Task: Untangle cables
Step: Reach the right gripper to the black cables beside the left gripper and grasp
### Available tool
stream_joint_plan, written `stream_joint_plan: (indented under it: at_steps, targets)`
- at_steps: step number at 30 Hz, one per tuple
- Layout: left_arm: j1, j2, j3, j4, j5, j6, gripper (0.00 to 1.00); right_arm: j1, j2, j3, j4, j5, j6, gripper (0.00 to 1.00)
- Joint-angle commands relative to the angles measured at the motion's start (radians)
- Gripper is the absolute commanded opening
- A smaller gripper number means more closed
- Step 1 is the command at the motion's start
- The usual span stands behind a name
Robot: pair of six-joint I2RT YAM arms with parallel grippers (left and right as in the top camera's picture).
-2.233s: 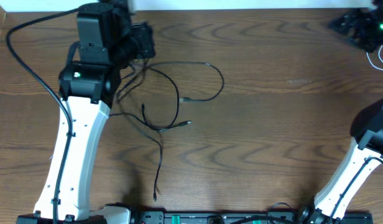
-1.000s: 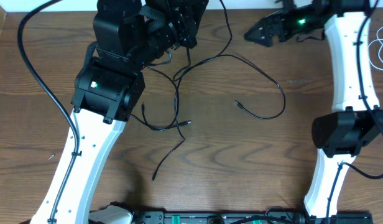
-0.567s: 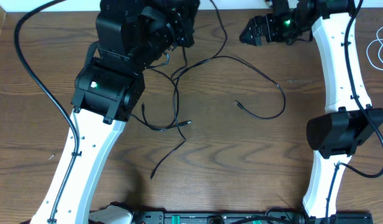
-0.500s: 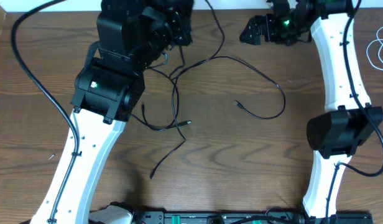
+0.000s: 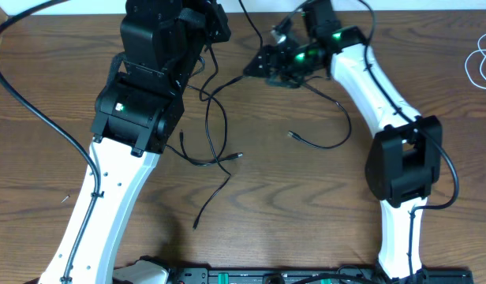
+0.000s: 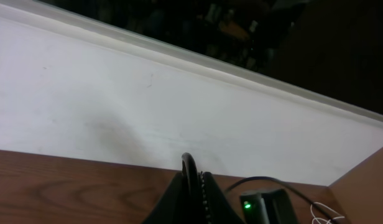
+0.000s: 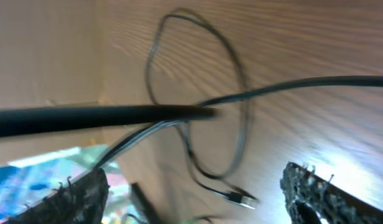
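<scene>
Two arms lean in over the far half of the tabletop [image 5: 306, 229]. The left gripper [image 5: 213, 21] is up at the far edge with its jaws pressed tight together. In the wrist view the fingertips [image 6: 179, 194] pinch a thin dark strand that arcs just above them, one of the black cables [image 5: 219, 161]. The rest of that tangle sprawls across the middle of the tabletop between the arms, with one loose end trailing toward the near edge.

The right gripper [image 5: 264, 69] hangs over the far centre with its jaws spread wide and nothing in its grasp. Its wrist view is blurred, but a black loop and a small plug [image 7: 241, 199] lie on the wood below. The white cable [image 5: 481, 67] sits at the right edge, well apart from the tangle.
</scene>
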Motion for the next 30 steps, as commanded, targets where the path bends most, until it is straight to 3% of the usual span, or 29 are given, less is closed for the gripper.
stream_joint_plan:
  at_steps: [1, 7, 14, 22, 30]
  targets:
    - [0.002, 0.006, 0.016, 0.008, -0.021, -0.009, 0.08, 0.020, -0.001, -0.013, 0.035, -0.035, 0.187, 0.82]
    - [0.001, 0.008, 0.016, 0.008, -0.021, -0.010, 0.08, 0.088, -0.001, -0.079, 0.179, 0.056, 0.421, 0.80]
    - [0.000, 0.013, 0.016, -0.007, -0.020, -0.010, 0.08, 0.182, 0.001, -0.171, 0.491, 0.248, 0.652, 0.78]
    - [0.000, 0.013, 0.016, -0.011, -0.020, -0.010, 0.08, 0.271, 0.001, -0.180, 0.551, 0.459, 0.712, 0.57]
    - [0.000, 0.013, 0.016, -0.010, -0.019, -0.060, 0.07, 0.317, 0.010, -0.194, 0.552, 0.533, 0.713, 0.54]
